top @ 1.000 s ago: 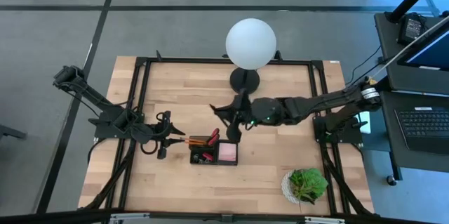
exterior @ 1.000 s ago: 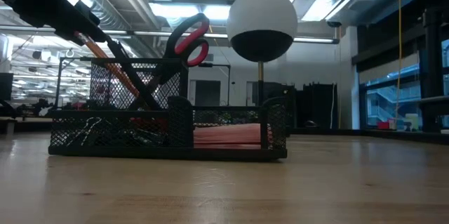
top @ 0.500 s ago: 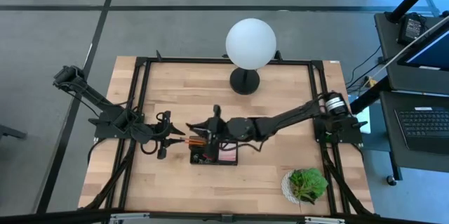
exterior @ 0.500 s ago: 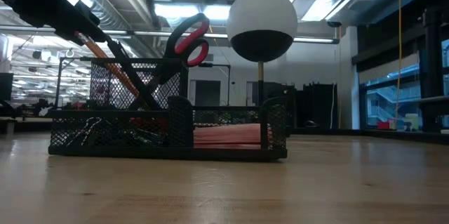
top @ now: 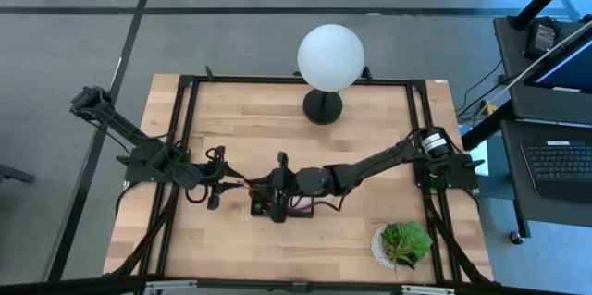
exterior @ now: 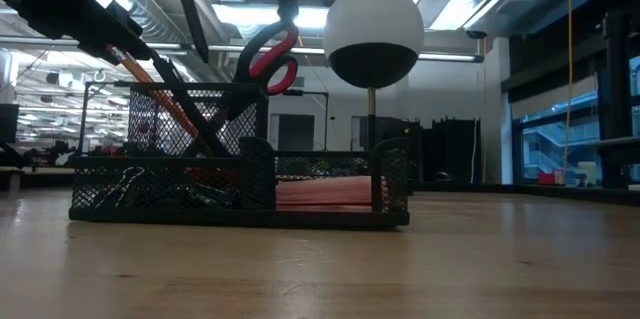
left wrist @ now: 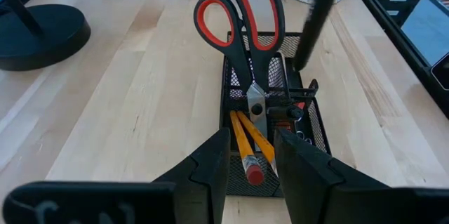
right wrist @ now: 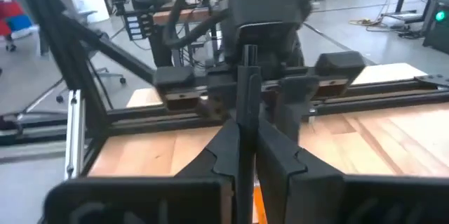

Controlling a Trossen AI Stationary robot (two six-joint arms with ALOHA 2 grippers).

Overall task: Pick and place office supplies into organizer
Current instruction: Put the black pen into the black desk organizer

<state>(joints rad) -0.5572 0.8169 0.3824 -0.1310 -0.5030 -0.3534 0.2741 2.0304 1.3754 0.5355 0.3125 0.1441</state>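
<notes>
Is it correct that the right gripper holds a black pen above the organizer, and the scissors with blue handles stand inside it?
Not entirely. The scissors have red handles, not blue; the left wrist view shows this clearly. The rest is right: the right gripper holds a black pen above the organizer, and the scissors stand inside it.

The floor point(top: 231, 27) around the wooden table point(top: 240, 119) was grey with dark lines. Long lights point(exterior: 250, 14) shone on the ceiling. Big windows point(exterior: 560, 139) stood at one side.

A black mesh organizer point(exterior: 240, 184) is sitting on the desk point(exterior: 400, 269), red-handled scissors point(exterior: 262, 59) and an orange pencil point(exterior: 150, 84) leaning inside, white globe lamp point(exterior: 373, 34) standing behind.
</notes>
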